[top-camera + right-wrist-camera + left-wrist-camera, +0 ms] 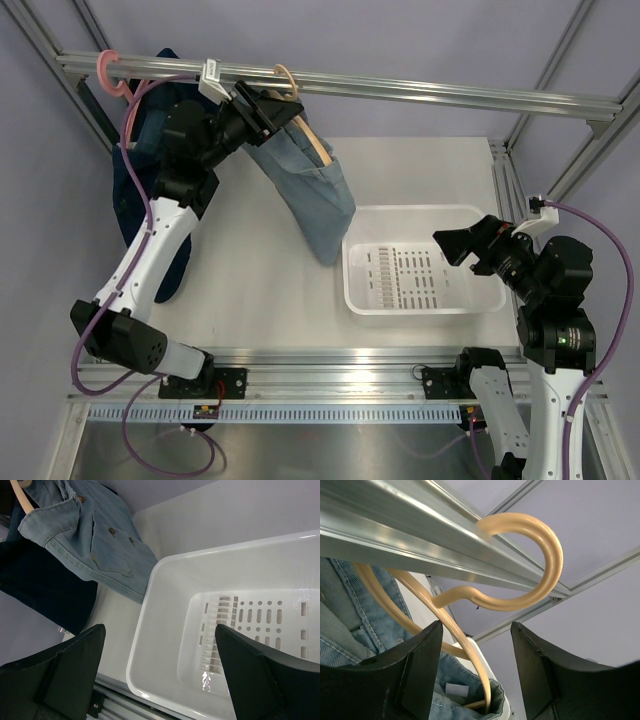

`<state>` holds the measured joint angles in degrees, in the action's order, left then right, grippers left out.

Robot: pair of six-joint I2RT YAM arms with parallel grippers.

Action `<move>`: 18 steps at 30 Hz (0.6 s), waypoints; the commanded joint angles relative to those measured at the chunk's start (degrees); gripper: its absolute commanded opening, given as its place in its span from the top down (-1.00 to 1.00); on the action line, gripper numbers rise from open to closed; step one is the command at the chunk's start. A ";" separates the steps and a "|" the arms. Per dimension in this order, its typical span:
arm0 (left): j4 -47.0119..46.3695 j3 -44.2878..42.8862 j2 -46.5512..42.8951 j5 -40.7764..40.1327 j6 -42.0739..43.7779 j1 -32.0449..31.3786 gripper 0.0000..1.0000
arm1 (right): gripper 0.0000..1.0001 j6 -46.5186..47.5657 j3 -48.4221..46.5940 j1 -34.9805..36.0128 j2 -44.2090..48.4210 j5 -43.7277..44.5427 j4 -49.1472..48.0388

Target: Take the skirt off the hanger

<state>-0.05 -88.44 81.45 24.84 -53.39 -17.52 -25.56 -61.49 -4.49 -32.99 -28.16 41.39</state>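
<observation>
A light blue denim skirt [312, 190] hangs on a tan wooden hanger [312, 135] hooked over the top rail [400, 92]. In the left wrist view the hanger's hook [540, 575] curls over the rail and the skirt's waistband [440, 690] sits below. My left gripper [272, 108] is open, raised just under the rail beside the hanger's neck, with one hanger arm [470, 655] between its fingers. My right gripper [462, 248] is open and empty, hovering over the white basket [360, 262]. The skirt also shows in the right wrist view [95, 540].
A dark navy garment [140, 180] hangs on a pink hanger [110, 70] at the rail's left end. The white perforated basket [165, 630] stands on the table's right half. Frame posts rise at both sides.
</observation>
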 commanded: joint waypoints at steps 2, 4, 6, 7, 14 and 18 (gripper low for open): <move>-7.06 1.17 1.43 0.30 -2.59 0.38 -0.17 | -0.99 -0.19 -2.40 -0.17 0.12 -1.19 -2.28; -7.59 1.26 2.13 0.65 -3.04 0.38 -0.13 | -0.99 -0.19 -2.66 -0.17 0.21 -1.28 -2.27; -8.64 1.96 2.40 1.00 -3.74 0.47 -0.12 | -0.99 -0.19 -2.84 -0.17 0.21 -1.19 -2.27; -9.26 2.48 2.40 0.91 -4.00 0.47 -0.11 | -0.99 -0.28 -3.02 -0.17 0.21 -1.11 -2.27; -17.68 7.23 1.87 -0.40 -6.73 0.38 0.08 | -0.99 -0.81 -2.93 -0.08 -0.23 -1.63 -2.98; -19.02 7.94 2.75 -1.37 -7.17 0.47 0.11 | -0.99 -0.63 -3.28 -0.17 -0.32 -1.54 -2.80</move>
<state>-14.55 -80.93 83.74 24.47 -59.86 -17.28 -25.91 -62.59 -4.51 -33.01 -28.21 40.86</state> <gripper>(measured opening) 0.454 0.993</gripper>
